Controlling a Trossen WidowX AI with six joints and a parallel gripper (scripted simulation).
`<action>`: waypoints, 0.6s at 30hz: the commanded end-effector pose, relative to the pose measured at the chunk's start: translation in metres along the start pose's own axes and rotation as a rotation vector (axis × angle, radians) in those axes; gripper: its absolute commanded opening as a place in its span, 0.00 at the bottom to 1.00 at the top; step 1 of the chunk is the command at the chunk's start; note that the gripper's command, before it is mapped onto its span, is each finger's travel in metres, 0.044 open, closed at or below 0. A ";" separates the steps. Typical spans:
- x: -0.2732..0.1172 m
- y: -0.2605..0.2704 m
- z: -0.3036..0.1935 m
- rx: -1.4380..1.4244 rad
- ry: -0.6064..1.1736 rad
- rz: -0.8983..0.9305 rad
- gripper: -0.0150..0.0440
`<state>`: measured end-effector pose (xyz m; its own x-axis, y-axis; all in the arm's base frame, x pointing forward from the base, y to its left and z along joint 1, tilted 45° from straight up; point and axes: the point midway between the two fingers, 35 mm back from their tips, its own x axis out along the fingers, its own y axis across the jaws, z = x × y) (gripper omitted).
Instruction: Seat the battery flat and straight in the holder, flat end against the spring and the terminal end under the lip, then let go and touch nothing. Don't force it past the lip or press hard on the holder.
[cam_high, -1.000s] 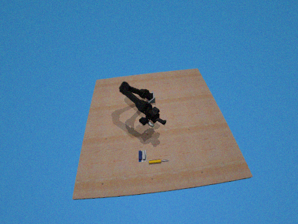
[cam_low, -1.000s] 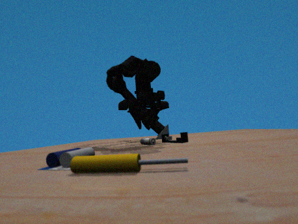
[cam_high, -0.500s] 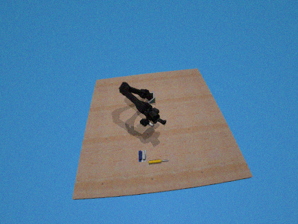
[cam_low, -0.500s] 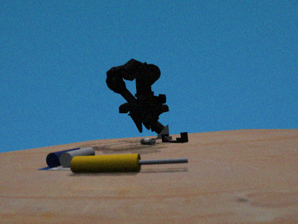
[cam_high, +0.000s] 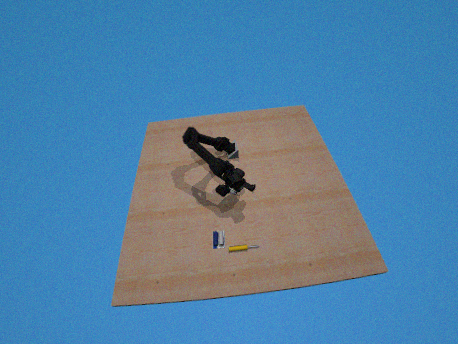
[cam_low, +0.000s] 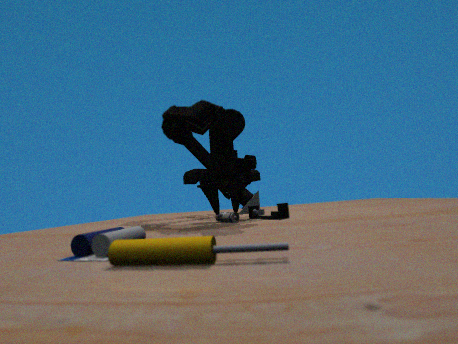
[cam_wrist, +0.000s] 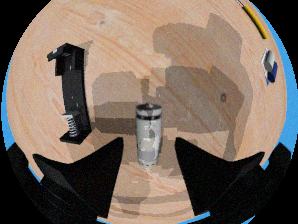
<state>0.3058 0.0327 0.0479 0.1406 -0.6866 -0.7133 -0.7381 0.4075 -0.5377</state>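
The battery (cam_wrist: 147, 125) (cam_low: 228, 217) is a small grey cylinder lying on the wooden table (cam_high: 300, 210), clear of the holder. The black holder (cam_wrist: 69, 90) (cam_low: 276, 212) (cam_high: 248, 187) lies to the battery's left in the wrist view, with its spring end near the bottom. My gripper (cam_wrist: 149, 141) (cam_low: 226, 210) (cam_high: 232, 190) is open and reaches down over the battery, one finger on each side of it. I see a gap between the fingers and the battery.
A yellow-handled screwdriver (cam_high: 240, 247) (cam_low: 160, 251) (cam_wrist: 254, 19) lies near the table's front. Beside it lie a blue cylinder (cam_high: 215, 239) (cam_low: 90, 241) and a grey cylinder (cam_high: 221, 238) (cam_low: 120, 234). A small grey wedge (cam_high: 233, 156) (cam_low: 253, 201) stands by the arm.
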 end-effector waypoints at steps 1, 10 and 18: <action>0.007 0.001 -0.001 -0.008 0.004 -0.004 0.66; 0.018 0.001 -0.002 -0.008 0.005 -0.005 0.62; 0.018 0.001 -0.002 -0.008 0.005 -0.005 0.39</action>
<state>0.3064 0.0203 0.0361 0.1394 -0.6894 -0.7109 -0.7394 0.4050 -0.5378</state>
